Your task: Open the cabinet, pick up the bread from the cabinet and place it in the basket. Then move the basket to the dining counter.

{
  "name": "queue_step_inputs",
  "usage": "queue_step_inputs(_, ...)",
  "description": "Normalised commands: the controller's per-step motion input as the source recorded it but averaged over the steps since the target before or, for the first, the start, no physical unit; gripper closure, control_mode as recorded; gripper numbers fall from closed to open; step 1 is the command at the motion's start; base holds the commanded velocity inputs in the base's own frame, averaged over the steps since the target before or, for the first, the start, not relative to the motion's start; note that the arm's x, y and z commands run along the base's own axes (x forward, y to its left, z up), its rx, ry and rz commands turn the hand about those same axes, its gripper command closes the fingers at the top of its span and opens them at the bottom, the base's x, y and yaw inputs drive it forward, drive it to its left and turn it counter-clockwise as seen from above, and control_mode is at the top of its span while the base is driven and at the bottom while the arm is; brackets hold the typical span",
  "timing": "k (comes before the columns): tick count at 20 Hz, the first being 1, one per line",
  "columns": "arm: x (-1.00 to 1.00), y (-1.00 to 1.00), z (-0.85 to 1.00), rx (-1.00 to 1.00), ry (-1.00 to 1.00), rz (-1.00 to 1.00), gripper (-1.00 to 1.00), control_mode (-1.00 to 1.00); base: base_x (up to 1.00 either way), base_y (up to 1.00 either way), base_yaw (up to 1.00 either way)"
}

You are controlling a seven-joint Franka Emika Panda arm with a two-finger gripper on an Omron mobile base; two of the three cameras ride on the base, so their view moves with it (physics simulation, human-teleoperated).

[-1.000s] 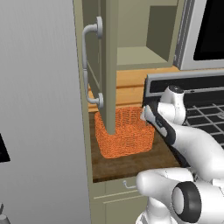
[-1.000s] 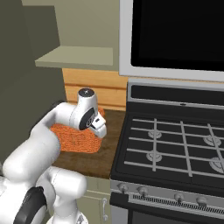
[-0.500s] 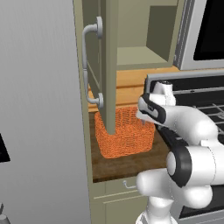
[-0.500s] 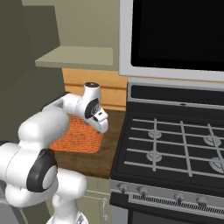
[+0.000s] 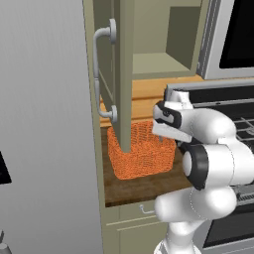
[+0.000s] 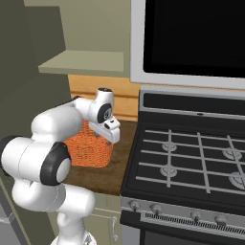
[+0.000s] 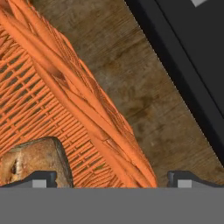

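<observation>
The sage-green cabinet (image 5: 124, 74) stands open, its door edge-on toward me with the silver handle (image 5: 102, 74) on its left face. Below it the orange basket (image 5: 141, 155) (image 6: 90, 147) sits on the short dark wood countertop. In the hand view a brown piece of bread (image 7: 36, 161) lies inside the basket (image 7: 52, 83), left of its rim. My gripper (image 5: 166, 128) (image 6: 111, 132) (image 7: 111, 178) hangs open over the basket's right rim, one fingertip (image 7: 40, 178) by the bread, the other over bare wood. Nothing is held. The dining counter is out of view.
A black gas stove (image 6: 191, 160) adjoins the countertop (image 6: 114, 168) on the right, with a microwave (image 6: 191, 38) above it. A tall grey panel (image 5: 44, 124) walls off the left. The open door hangs over the basket's left part. My folded arm (image 5: 208, 158) stands in front.
The arm has folded, its elbow swinging back and up toward the base. The hand has stayed over the basket's right rim with the jaws open.
</observation>
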Motion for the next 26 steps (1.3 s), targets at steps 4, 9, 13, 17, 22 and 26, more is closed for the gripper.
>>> queue_step_inputs(4, 0.0, 0.0, -0.28, 0.0, 0.04, 0.0, -1.0, -1.0, 0.0, 0.0, 0.0)
queue_step_inputs(9, 0.0, 0.0, -0.33, 0.0, 0.0, 0.0, -1.0, -1.0, 0.0, 0.0, 0.0)
queue_step_inputs(13, 0.0, 0.0, -0.38, -0.02, 0.0, 0.0, -1.0, -1.0, 0.0, 0.0, 0.0)
queue_step_inputs(17, 0.0, 0.0, -0.31, -0.02, 0.0, 0.0, -1.0, -1.0, 0.0, 0.0, 0.0)
queue_step_inputs(22, 0.0, 0.06, -0.1, 0.0, 0.0, 0.0, -1.0, -1.0, 0.0, 0.0, 0.0)
queue_step_inputs(26, 0.0, 0.18, -0.1, 0.0, 0.0, 0.0, 1.0, -1.0, 0.0, 0.0, 0.0)
